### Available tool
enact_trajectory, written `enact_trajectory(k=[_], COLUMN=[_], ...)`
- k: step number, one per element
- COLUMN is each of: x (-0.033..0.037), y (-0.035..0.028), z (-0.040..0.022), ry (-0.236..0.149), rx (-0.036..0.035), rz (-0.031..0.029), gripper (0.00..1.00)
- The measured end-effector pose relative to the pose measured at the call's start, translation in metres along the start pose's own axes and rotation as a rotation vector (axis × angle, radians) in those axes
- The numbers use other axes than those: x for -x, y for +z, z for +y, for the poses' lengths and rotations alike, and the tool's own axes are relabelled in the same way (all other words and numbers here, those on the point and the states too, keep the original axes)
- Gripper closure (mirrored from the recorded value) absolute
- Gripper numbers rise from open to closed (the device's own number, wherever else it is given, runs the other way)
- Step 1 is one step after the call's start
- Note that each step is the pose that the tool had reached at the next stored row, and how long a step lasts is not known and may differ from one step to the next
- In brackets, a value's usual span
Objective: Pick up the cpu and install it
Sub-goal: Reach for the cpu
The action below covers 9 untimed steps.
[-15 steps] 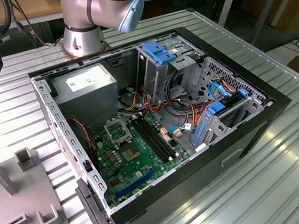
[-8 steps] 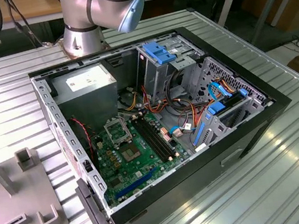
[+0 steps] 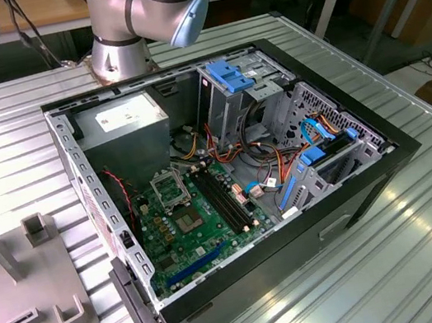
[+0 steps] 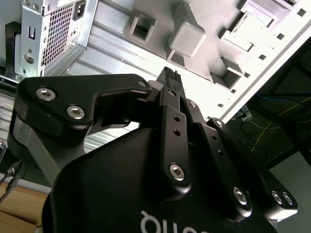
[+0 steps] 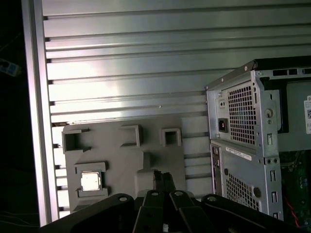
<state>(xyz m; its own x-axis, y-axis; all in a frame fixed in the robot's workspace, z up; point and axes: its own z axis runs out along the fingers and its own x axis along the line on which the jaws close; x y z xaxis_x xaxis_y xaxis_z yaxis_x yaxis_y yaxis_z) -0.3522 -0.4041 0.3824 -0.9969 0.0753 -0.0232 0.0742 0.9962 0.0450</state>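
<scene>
One computer case lies on its side in the exterior view with the side panel off. The green board and its socket face up, likely so that work can come straight down from above. The case rests on a ribbed metal table. A grey fixture tray sits on the same table, on the exterior view's left. The arm rises behind the case. Beyond it are wooden benches strewn with cables, so this is a workshop room.

First wrist view: the cpu lies flat, silver face up, in a square pocket of the tray. The pocket probably keeps its place and orientation fixed for pickup. The gripper hangs above the tray, off to one side of the cpu and well apart from it. Its fingers are drawn together with nothing between them. The case's vented rear wall stands just beside the tray.

Second wrist view: the fingers are again pressed together and empty, and they point at the tray's raised blocks. Loose cables lie on the floor past the table edge.
</scene>
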Motion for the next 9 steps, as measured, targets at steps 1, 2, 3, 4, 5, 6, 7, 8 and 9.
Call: enact_trajectory(k=[1, 2, 3, 4, 5, 6, 7, 8, 9], x=[0.0000, -0.0001, -0.0002, -0.0010, -0.0014, -0.0019, -0.0027, -0.0035, -0.0043], y=[0.0000, 0.0000, 0.0000, -0.0001, -0.0001, -0.0001, 0.0000, -0.0001, 0.0000], z=[0.0000, 0.0000, 0.0000, -0.0001, -0.0001, -0.0002, -0.0003, -0.0003, -0.0004], ry=[0.000, 0.000, 0.000, 0.000, 0.000, 0.000, 0.000, 0.000, 0.000], rx=[0.0000, 0.0000, 0.0000, 0.0000, 0.0000, 0.0000, 0.0000, 0.0000, 0.0000], rz=[0.0000, 0.0000, 0.0000, 0.0000, 0.0000, 0.0000, 0.0000, 0.0000, 0.0000], gripper=[0.89, 0.89, 0.89, 0.89, 0.89, 0.89, 0.89, 0.89, 0.89])
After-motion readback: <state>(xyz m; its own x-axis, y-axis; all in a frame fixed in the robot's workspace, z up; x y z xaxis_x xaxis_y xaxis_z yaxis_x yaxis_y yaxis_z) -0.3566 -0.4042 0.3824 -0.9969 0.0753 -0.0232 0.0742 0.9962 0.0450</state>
